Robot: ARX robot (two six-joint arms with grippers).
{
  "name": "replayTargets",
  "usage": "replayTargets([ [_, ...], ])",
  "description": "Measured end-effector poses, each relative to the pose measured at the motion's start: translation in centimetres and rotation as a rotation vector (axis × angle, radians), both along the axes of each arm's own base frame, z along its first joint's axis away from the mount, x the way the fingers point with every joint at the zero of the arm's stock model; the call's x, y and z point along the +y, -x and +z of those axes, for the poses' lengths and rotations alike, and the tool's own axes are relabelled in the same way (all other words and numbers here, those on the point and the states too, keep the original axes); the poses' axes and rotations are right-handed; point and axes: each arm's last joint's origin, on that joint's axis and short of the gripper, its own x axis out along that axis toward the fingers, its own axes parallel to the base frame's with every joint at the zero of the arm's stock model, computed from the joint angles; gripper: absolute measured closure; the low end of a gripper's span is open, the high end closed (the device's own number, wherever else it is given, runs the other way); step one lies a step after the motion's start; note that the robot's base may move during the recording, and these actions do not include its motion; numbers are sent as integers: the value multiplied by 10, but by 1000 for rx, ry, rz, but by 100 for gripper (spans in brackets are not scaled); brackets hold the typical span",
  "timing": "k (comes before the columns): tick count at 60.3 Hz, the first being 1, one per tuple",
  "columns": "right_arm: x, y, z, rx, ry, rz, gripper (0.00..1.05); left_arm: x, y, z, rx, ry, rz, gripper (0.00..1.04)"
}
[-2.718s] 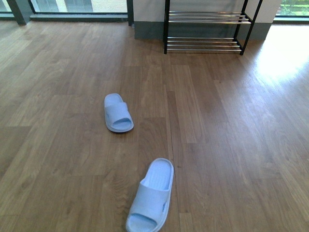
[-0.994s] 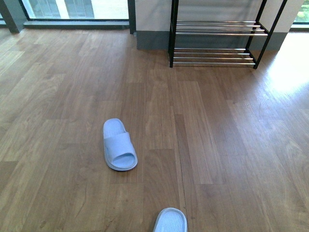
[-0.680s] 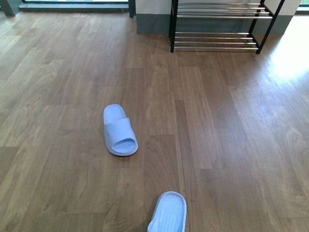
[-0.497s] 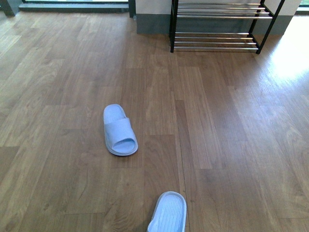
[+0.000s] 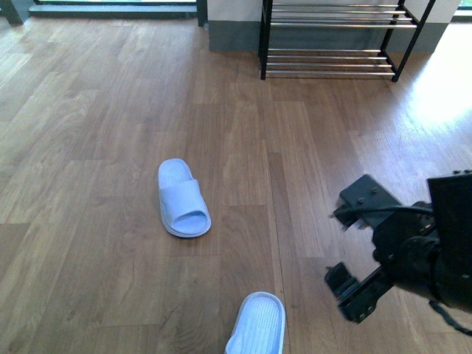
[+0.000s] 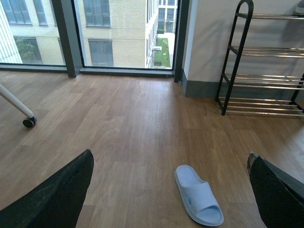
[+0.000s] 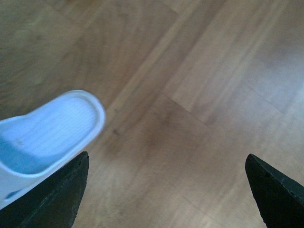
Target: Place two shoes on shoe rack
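Far slide (image 5: 184,199) lies well apart from near slide (image 5: 258,324); right claw (image 5: 336,237) spread beside the latter; left claw (image 6: 169,156) spread.

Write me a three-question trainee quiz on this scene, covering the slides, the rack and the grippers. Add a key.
1. True or false: the right gripper is shut on a slide.
2. Pick one: which pale blue slide lies nearer the right gripper? A: the near slide, cut off by the front view's lower edge. B: the far slide, closer to the shoe rack.
3. Fill in: both slides lie on the wooden ____.
Key: 1 false, it is open and holds nothing. 2 A. 3 floor.
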Motion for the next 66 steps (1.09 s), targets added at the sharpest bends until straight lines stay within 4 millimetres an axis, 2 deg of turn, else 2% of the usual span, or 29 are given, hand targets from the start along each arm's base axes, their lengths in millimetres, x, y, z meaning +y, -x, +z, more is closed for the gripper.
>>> replayTargets([
  [5,22,9,-15,56,-41,92,9,0,0,0,0,0,0,9],
  [12,30,17,-31,79,-28,119,9,0,0,0,0,0,0,9],
  [20,38,26,-58,156,-16,144,9,0,0,0,0,0,0,9],
  [36,69,38,-113,328,-21,249,9,0,0,0,0,0,0,9],
  [55,100,44,-140,402,-57,325,9,0,0,0,0,0,0,9],
  [66,112,46,-153,443,-49,358,9,0,0,0,0,0,0,9],
])
